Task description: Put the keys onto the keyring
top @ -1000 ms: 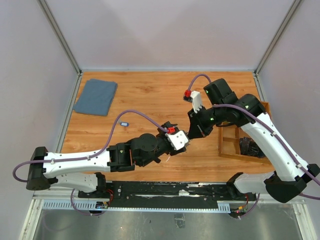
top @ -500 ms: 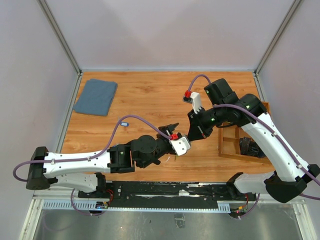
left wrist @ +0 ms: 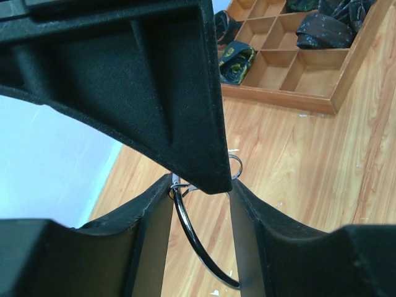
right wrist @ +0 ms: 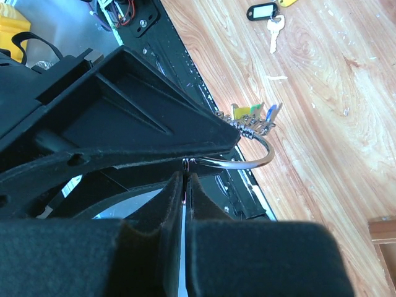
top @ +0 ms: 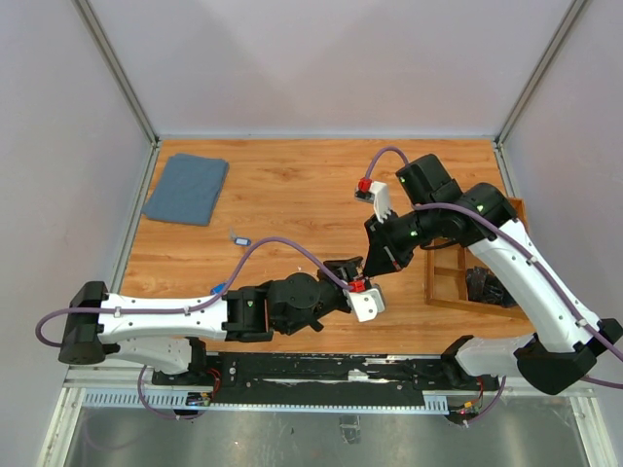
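**Item: keyring (right wrist: pixel 250 162), held clear of the table (top: pixel 292 185), lower centre of top view**

- right gripper (right wrist: pixel 184 185) — lower centre of right wrist view. Fingers pressed together, pinching the wire of the keyring at its left end.
- keyring — thin silver loop. Arcs rightward from that pinch.
- keys (right wrist: pixel 253 113) — small bunch with green, yellow and blue tags. Hangs on the loop at its upper right, in right wrist view.
- left gripper (left wrist: pixel 201 213) — bottom centre of left wrist view. Jaws part-way apart, with the loop's wire running down between the two pads. Lies close against the left pad near the top, though actual contact is hard to make out.
- loose key (right wrist: pixel 274 32) — silver, with a black-framed tag. Lies flat on the wood at top right of right wrist view, well apart from the loop.
- tray (left wrist: pixel 291 99) — wooden, compartmented, upper right of left wrist view. Holds dark folded items.
- cloth (top: pixel 187 188) — blue-grey, folded. Sits at upper left of the table in top view.
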`<control>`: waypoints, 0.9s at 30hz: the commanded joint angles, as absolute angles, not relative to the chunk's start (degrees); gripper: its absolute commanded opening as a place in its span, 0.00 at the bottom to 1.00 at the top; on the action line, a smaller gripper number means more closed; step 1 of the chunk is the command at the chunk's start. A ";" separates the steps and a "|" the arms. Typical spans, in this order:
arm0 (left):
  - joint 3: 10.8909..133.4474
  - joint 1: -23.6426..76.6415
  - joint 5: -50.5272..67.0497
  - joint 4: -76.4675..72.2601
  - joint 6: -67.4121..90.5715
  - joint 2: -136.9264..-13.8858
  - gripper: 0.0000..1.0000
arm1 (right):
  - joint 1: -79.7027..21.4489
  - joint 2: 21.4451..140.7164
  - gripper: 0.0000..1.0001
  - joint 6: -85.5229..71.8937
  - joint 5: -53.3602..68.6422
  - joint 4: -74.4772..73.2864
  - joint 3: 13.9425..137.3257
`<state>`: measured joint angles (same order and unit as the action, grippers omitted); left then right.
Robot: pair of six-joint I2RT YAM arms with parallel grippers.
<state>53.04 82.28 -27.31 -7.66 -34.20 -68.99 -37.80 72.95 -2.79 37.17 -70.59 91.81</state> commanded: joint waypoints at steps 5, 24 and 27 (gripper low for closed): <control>55.05 83.06 -28.69 -10.46 -36.14 -69.83 0.39 | -37.00 72.24 0.01 -2.99 38.94 -70.71 90.24; 54.40 83.09 -31.49 -11.56 -27.63 -69.95 0.01 | -36.97 68.70 0.17 -3.25 32.92 -64.98 87.83; 54.40 83.06 -31.90 -11.73 -25.82 -70.34 0.01 | -36.98 66.26 0.24 -4.13 30.75 -62.02 86.69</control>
<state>53.04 82.50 -30.65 -7.92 -29.80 -69.78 -37.80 69.69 -3.18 34.72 -67.24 88.12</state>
